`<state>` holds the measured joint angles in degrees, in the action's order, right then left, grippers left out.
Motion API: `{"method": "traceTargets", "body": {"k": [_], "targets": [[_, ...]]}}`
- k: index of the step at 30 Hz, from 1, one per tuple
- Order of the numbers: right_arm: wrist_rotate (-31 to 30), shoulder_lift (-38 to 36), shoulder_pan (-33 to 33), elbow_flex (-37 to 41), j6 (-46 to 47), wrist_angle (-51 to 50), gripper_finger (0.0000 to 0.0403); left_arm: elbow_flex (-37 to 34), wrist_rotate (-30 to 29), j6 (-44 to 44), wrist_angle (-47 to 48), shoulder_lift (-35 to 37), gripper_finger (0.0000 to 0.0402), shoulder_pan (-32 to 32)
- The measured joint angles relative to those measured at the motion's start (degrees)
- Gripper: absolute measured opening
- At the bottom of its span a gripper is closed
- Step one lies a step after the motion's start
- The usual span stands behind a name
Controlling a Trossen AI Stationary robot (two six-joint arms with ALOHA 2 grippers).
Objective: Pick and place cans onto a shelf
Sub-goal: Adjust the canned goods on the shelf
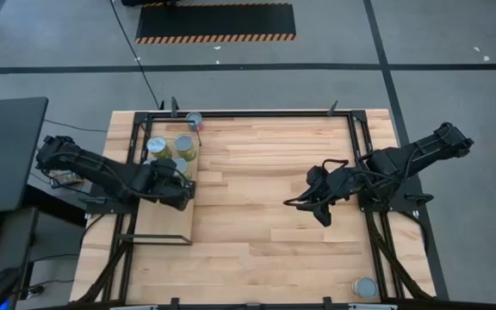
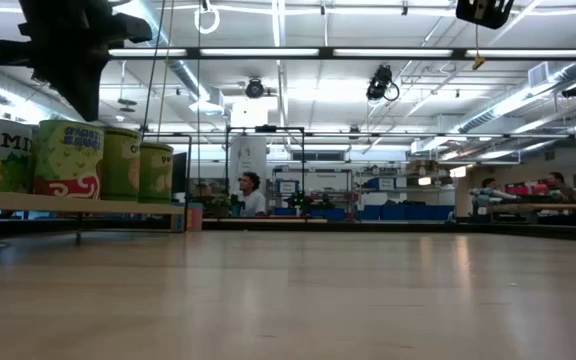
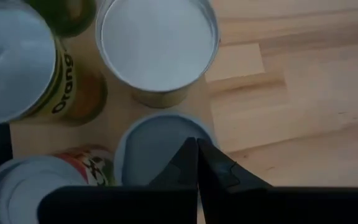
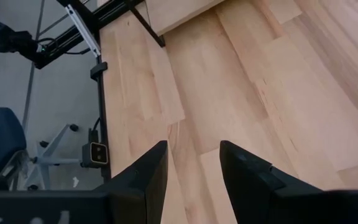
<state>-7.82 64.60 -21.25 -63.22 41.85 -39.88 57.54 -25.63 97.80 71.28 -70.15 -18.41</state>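
Over the shelf [image 1: 164, 220] at the desk's [image 1: 265, 241] left side, the left tool [image 3: 197, 163] hangs clenched, fingertips together above a can's [image 3: 151, 142] silver top, grasping nothing. Cans [image 1: 172, 151] cluster on the shelf's far end, four showing in the low view [image 2: 68, 157]. One more can [image 1: 194, 120] stands at the desk's far edge, another [image 1: 365, 287] at the near right corner. The right tool [image 4: 191, 163] is released, fingers apart over bare desk near centre-right [image 1: 324, 202]. People show in the room behind.
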Motion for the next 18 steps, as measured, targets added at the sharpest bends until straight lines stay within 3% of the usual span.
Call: {"method": "traceTargets", "body": {"k": [9, 18], "targets": [[0.02, 0.0, 0.02, 0.0, 0.51, 0.42, 0.0154, -1.7, 1.95, -0.15, -0.08, -3.84, 0.0001, 0.41], [0.2, 0.0, 0.02, 0.0, 1.15, 0.88, 0.0154, -1.61, 4.4, -1.0, -1.01, -3.25, 0.0001, -0.21]]}}
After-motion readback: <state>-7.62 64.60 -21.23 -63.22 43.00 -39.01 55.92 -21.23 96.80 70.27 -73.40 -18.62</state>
